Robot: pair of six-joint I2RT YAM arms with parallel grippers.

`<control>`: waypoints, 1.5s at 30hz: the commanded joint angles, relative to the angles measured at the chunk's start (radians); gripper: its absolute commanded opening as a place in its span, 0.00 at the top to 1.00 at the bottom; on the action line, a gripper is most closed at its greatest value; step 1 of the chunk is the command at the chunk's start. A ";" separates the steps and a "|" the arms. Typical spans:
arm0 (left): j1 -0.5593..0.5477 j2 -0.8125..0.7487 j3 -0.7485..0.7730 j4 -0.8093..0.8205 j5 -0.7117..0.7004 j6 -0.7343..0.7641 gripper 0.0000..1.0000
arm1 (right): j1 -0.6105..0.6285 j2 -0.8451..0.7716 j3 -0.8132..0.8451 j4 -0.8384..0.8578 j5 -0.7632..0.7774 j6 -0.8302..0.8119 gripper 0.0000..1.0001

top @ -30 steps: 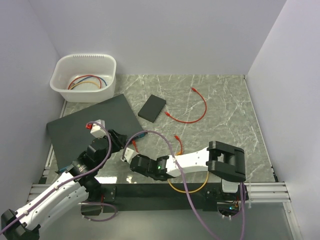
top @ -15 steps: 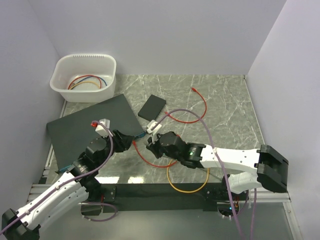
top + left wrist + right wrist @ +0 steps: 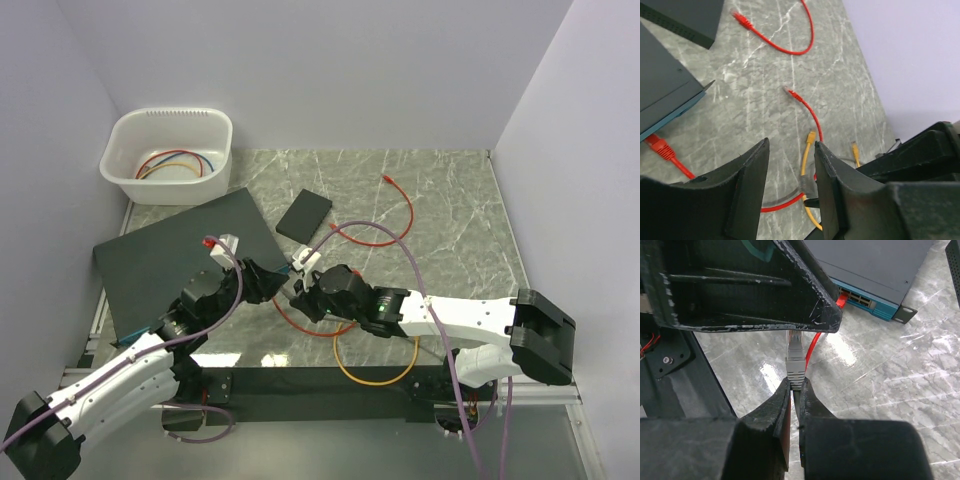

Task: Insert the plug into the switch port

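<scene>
The right gripper [image 3: 796,385] is clenched on a grey plug [image 3: 795,360], near the teal front face of the switch [image 3: 875,260]. The left gripper [image 3: 791,145] hovers just beside that same face, its jaws parted with nothing between them. The red plug [image 3: 841,299] lies with its tip at a switch port [image 3: 862,301] near the switch's corner; I cannot tell whether it is seated.

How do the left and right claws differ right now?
The left claw is open and empty; the right claw is shut on the grey plug. The left claw faces loose cables on the table; the right claw faces the switch and its teal front. Both are black, close together beside the switch.
</scene>
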 commanded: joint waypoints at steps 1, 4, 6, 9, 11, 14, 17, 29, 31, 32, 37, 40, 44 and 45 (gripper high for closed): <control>-0.003 -0.009 -0.007 0.096 0.044 -0.019 0.53 | -0.004 -0.003 0.006 0.040 0.007 0.005 1.00; -0.006 -0.012 -0.008 0.101 0.056 -0.022 0.53 | -0.007 0.006 0.017 0.039 0.010 0.005 1.00; -0.008 -0.010 -0.007 0.104 0.065 -0.025 0.54 | -0.010 0.012 0.020 0.037 0.017 0.005 1.00; -0.011 0.001 0.001 0.101 0.087 -0.026 0.55 | -0.020 0.017 0.032 0.031 0.023 0.009 1.00; -0.017 0.005 0.006 0.079 0.081 -0.031 0.56 | -0.024 0.005 0.028 0.036 0.021 0.009 1.00; -0.018 0.011 0.010 0.061 0.066 -0.032 0.56 | -0.033 -0.009 0.021 0.043 0.015 0.015 1.00; -0.021 0.030 0.015 0.059 0.073 -0.031 0.57 | -0.037 -0.014 0.018 0.046 0.021 0.017 1.00; -0.052 0.068 0.044 0.050 0.055 -0.028 0.90 | -0.050 -0.023 0.015 0.037 0.024 0.035 1.00; -0.054 0.064 0.050 0.041 0.050 -0.028 0.96 | -0.050 -0.035 0.011 0.034 0.026 0.041 1.00; -0.052 0.060 0.053 0.038 0.046 -0.028 0.97 | -0.051 -0.044 0.011 0.030 0.027 0.044 0.96; -0.054 0.071 0.059 0.032 0.038 -0.032 1.00 | -0.050 -0.089 0.038 -0.013 0.075 0.063 0.28; -0.055 0.080 0.055 0.041 0.036 -0.036 0.99 | -0.050 -0.104 0.051 -0.021 0.080 0.055 0.28; -0.055 0.080 0.056 0.043 0.033 -0.037 1.00 | -0.051 -0.075 0.069 -0.027 0.078 0.052 0.33; -0.057 0.079 0.058 0.036 0.033 -0.036 1.00 | -0.051 -0.068 0.072 -0.026 0.076 0.054 0.34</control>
